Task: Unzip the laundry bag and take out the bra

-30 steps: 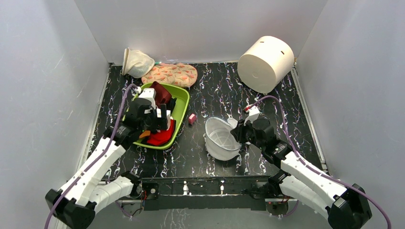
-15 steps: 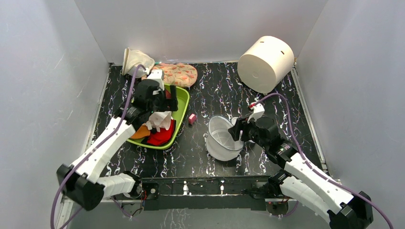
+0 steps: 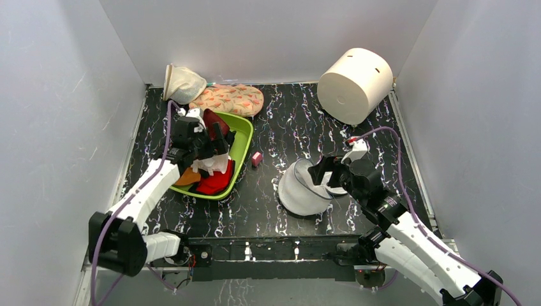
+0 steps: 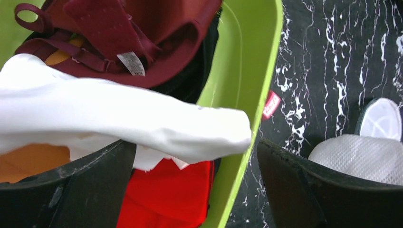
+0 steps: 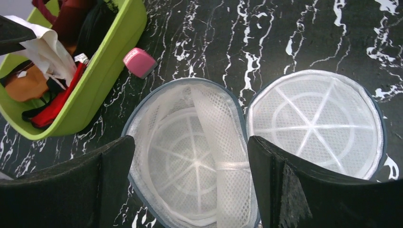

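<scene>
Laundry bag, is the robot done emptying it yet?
Nearly done, it looks. The round white mesh laundry bag lies unzipped, its lid flipped open, nothing inside. A maroon bra sits in the green plastic tub. The left gripper and right gripper are both open, holding nothing. Nothing obvious is left.

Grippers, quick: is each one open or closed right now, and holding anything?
Left gripper: open, jaws wide over the green tub, gripping nothing.
Right gripper: open, jaws wide over the unzipped laundry bag, holding nothing.
</scene>
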`<state>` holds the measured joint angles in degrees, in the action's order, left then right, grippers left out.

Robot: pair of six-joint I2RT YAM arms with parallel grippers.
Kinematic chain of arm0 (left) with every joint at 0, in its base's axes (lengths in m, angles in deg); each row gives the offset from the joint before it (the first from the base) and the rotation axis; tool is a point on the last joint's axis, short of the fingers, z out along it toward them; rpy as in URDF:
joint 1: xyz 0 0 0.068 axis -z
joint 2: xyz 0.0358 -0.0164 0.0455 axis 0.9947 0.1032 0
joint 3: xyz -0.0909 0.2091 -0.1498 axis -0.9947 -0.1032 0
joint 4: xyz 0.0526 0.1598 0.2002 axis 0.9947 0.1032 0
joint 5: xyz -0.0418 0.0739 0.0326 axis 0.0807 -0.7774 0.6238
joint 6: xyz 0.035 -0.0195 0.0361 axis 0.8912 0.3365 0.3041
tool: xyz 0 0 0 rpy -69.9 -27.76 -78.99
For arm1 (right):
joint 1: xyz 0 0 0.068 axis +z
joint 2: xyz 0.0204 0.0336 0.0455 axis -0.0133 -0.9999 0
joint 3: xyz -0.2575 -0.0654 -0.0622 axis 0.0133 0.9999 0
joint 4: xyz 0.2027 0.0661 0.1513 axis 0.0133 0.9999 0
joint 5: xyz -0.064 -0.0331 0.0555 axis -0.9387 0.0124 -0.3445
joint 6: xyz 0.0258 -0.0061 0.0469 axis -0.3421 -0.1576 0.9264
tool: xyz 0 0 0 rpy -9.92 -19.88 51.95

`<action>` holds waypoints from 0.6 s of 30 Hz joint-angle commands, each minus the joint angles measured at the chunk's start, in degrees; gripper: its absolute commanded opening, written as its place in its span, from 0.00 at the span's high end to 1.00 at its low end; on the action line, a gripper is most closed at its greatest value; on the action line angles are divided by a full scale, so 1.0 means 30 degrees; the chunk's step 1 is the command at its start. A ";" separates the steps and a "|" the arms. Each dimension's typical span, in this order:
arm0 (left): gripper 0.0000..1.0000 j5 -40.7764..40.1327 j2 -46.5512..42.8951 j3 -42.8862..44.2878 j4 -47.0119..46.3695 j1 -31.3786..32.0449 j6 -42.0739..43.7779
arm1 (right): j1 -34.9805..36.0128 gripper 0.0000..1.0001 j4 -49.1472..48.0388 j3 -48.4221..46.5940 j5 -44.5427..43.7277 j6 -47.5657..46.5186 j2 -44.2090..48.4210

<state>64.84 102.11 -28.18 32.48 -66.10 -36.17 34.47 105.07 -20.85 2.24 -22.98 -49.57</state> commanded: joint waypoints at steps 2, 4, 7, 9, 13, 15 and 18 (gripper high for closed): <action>0.02 0.4600 0.2978 0.0426 -0.1511 -0.2572 -0.0981 | -0.0029 0.11 0.0331 -0.0935 -0.2721 0.1562 -0.0758; 0.02 0.5075 0.2816 0.0832 -0.1549 -0.2624 -0.0842 | -0.0058 0.11 0.0375 -0.0980 -0.3286 0.1595 -0.1444; 0.02 0.6141 0.0872 0.0465 -0.2643 -0.2624 -0.1029 | -0.0271 0.11 0.0405 -0.1271 -0.3649 0.1581 -0.2459; 0.02 0.6509 -0.0051 0.0868 -0.2121 -0.2623 -0.0846 | -0.0879 0.11 0.0465 -0.1427 -0.3812 0.1669 -0.2914; 0.02 0.6890 -0.1326 0.2130 -0.0522 -0.2630 0.0039 | -0.3654 0.10 0.0116 -0.1384 -0.2049 0.1662 -0.3718; 0.02 0.7354 -0.1769 0.2608 -0.0066 -0.2640 0.0226 | -0.5565 0.10 -0.0111 -0.1292 -0.0229 0.1649 -0.4240; 0.02 0.8744 -0.1845 0.3488 0.0433 -0.2601 0.0318 | -0.8453 0.13 -0.0552 -0.0827 0.2229 0.2378 -0.4580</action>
<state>84.40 97.74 -21.49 29.97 -74.10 -36.72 18.34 107.37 -22.19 -0.25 -18.52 -62.40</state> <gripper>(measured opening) 0.983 0.889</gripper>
